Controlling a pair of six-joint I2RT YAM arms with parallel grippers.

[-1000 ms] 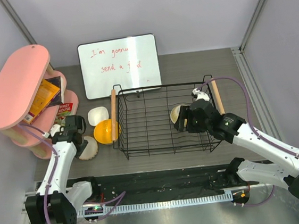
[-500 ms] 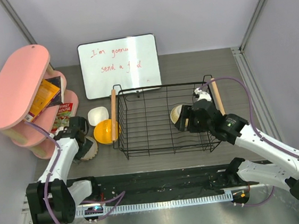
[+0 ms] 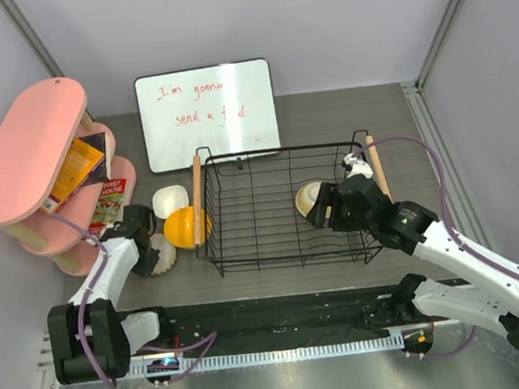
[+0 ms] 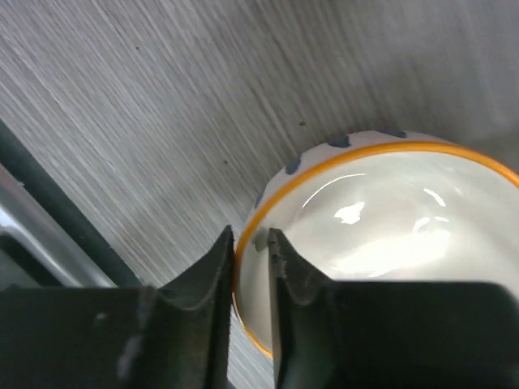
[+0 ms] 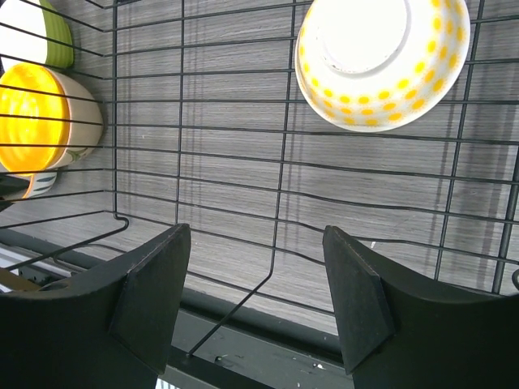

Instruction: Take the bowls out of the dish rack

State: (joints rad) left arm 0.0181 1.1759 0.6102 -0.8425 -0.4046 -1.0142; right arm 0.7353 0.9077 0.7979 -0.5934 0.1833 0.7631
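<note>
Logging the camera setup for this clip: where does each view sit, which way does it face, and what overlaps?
Top external: above and behind the robot, looking down on the table; left arm and right arm show, rack mid-frame.
Left wrist: looking down at the table; left gripper pinches a white bowl's rim.
Right wrist: in the rack, facing left across its floor; open right gripper at the bottom, dotted bowl above.
Shared: top and right wrist both show rack, dotted bowl, orange bowl.
</note>
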